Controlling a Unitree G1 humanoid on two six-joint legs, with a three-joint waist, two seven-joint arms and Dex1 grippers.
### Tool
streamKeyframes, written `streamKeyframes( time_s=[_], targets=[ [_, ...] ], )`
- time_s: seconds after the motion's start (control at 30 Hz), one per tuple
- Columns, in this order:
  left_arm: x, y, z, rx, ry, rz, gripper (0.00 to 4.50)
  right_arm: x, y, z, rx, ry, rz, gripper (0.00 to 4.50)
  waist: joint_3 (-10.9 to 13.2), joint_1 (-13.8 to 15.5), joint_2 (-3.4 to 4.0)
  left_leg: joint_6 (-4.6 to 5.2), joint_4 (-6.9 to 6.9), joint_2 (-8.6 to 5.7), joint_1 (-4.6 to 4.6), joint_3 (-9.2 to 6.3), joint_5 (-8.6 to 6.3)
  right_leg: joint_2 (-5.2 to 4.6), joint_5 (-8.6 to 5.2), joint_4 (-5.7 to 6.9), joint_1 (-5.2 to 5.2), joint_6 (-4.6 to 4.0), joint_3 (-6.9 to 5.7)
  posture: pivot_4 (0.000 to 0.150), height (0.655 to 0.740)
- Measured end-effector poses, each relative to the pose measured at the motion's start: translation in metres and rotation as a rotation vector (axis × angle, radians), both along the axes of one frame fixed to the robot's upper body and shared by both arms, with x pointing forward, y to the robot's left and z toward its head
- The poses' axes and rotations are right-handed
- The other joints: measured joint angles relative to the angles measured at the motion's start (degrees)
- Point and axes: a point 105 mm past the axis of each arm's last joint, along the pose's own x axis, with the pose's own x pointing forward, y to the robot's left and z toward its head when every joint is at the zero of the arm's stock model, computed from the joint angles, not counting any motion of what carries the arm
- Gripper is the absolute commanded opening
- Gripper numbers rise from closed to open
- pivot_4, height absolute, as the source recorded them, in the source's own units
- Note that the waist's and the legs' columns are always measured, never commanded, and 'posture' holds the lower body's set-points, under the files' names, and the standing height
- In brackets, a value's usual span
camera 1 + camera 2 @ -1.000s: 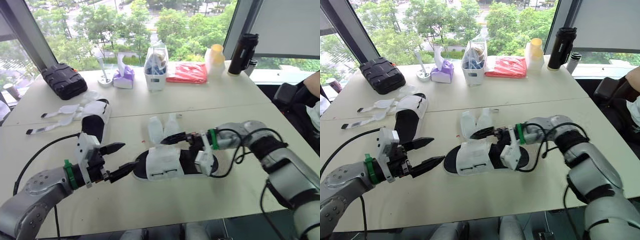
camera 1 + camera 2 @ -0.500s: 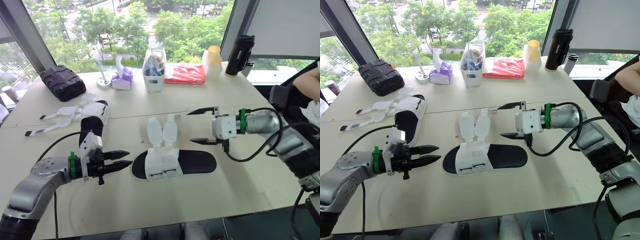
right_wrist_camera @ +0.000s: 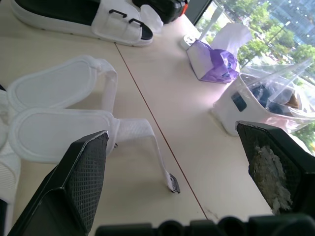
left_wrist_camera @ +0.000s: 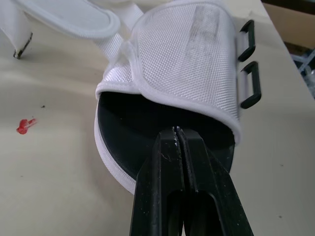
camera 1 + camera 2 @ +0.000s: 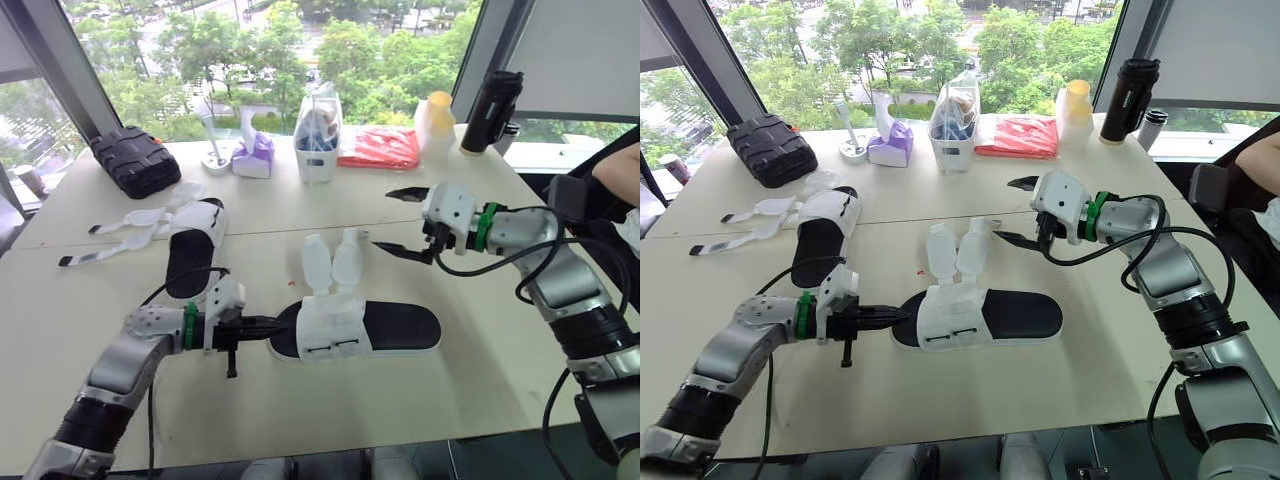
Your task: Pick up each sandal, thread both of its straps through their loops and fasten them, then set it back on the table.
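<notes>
The near sandal [image 5: 380, 327], black-soled with a white upper, lies flat at the table's front middle. Its two white straps [image 5: 333, 262] are unthreaded and splayed away from me, and they also show in the right wrist view as straps [image 3: 64, 108]. My left gripper [image 5: 268, 323] is shut, its tips at the sandal's left end; the joined fingertips [image 4: 178, 142] sit over the black footbed at the upper's opening. My right gripper [image 5: 390, 220] hangs open above the table just right of the straps, holding nothing. The second sandal [image 5: 195, 245] lies at the left, its straps [image 5: 120, 225] loose.
Along the window side stand a black pouch [image 5: 130, 160], a purple tissue box [image 5: 250, 158], a white bin with a bag [image 5: 316, 140], a red packet [image 5: 378, 148], yellow cups [image 5: 433, 115] and a black bottle [image 5: 490, 100]. A person's arm [image 5: 620, 165] shows at the right edge.
My left gripper went from open to shut and moved its tips to the sandal's left end. My right gripper left the sandal and rose, staying open. The camera shifted.
</notes>
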Motion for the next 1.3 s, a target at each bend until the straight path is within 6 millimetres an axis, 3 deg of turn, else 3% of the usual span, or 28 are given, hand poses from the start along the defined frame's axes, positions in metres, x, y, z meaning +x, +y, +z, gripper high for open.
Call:
streamKeyframes(
  time_s=[0.4,0.6,0.77,0.87,1.0,1.17,1.3],
  targets=[
    [0.013,-0.030,-0.004,0.030,-0.023,-0.073,0.02,0.002,0.005,0.000,0.030,-0.002,-0.013,4.50,0.0,0.0,0.00,0.01,0.03,0.00,0.01,0.07,0.00,-0.02,0.04,0.00,0.01,0.05,0.00,0.150,0.7400],
    [0.013,-0.039,-0.006,-0.001,-0.007,-0.077,0.02,0.003,0.009,-0.007,0.069,0.088,-0.034,4.50,0.0,0.2,-0.01,0.02,0.09,-0.07,0.01,0.03,-0.01,-0.07,0.07,-0.02,0.07,0.08,0.00,0.150,0.7400],
    [0.012,-0.041,-0.008,-0.005,0.006,-0.077,0.02,0.014,0.002,-0.028,0.231,0.440,-0.150,4.50,0.0,0.1,0.00,0.05,0.13,-0.13,0.01,-0.02,-0.02,-0.13,0.09,-0.03,0.09,0.09,0.01,0.150,0.7400],
    [0.012,-0.042,-0.009,-0.003,0.006,-0.079,0.02,0.014,0.004,-0.017,0.374,0.655,-0.160,4.50,0.0,0.2,0.02,0.05,0.12,-0.14,0.00,-0.08,-0.02,-0.15,0.10,-0.03,0.09,0.08,0.00,0.150,0.7400],
    [0.011,-0.044,-0.010,0.003,0.007,-0.087,0.02,0.012,0.008,-0.011,0.436,0.766,-0.159,4.50,-0.1,0.2,0.02,0.15,0.13,-0.30,0.00,-0.12,-0.08,-0.23,0.10,-0.06,0.13,0.08,-0.02,0.150,0.7400],
    [0.011,-0.044,-0.010,0.007,0.003,-0.092,0.02,0.008,0.028,-0.044,0.467,1.110,-0.143,4.50,-0.1,0.1,0.04,0.16,0.14,-0.31,0.00,-0.08,-0.08,-0.25,0.14,-0.08,0.13,0.16,-0.01,0.150,0.7400],
    [0.010,-0.045,-0.010,0.011,-0.006,-0.102,0.02,0.001,0.042,-0.063,0.425,1.242,-0.117,4.50,-0.1,0.1,0.04,0.17,0.17,-0.32,-0.05,-0.08,-0.08,-0.28,0.15,-0.10,0.10,0.17,0.00,0.150,0.7400]
  ],
)
